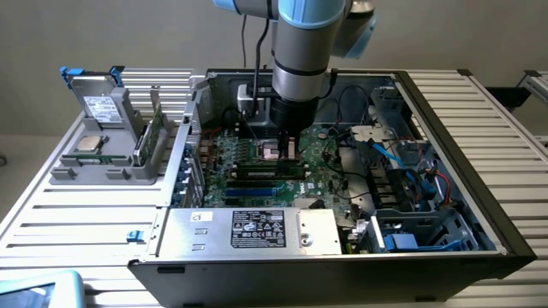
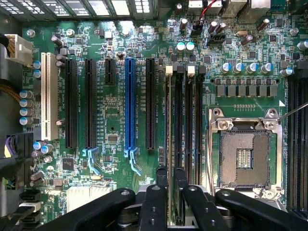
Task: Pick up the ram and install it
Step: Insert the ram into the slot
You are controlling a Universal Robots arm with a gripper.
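The ram (image 2: pixel 169 144) shows edge-on as a thin green strip standing in the first black memory slot beside the empty processor socket (image 2: pixel 243 159). My gripper (image 2: pixel 170 175) straddles one end of it. Its black fingers (image 2: pixel 161 183) sit on either side, a sliver of gap showing at the stick, so the jaws look slightly open. In the exterior view the gripper (image 1: pixel 287 154) reaches straight down into the open computer case, onto the ram (image 1: pixel 269 168) in the middle of the motherboard.
The case walls (image 1: pixel 453 122) and the silver power supply (image 1: pixel 248 230) hem in the motherboard. Cables and drive bays (image 1: pixel 402 173) crowd the exterior view's right. Outside the case, a grey holder (image 1: pixel 107 170) carries a processor chip (image 1: pixel 88 142) and a green card (image 1: pixel 153 133). Black and blue expansion slots (image 2: pixel 129 103) run parallel to the memory slots.
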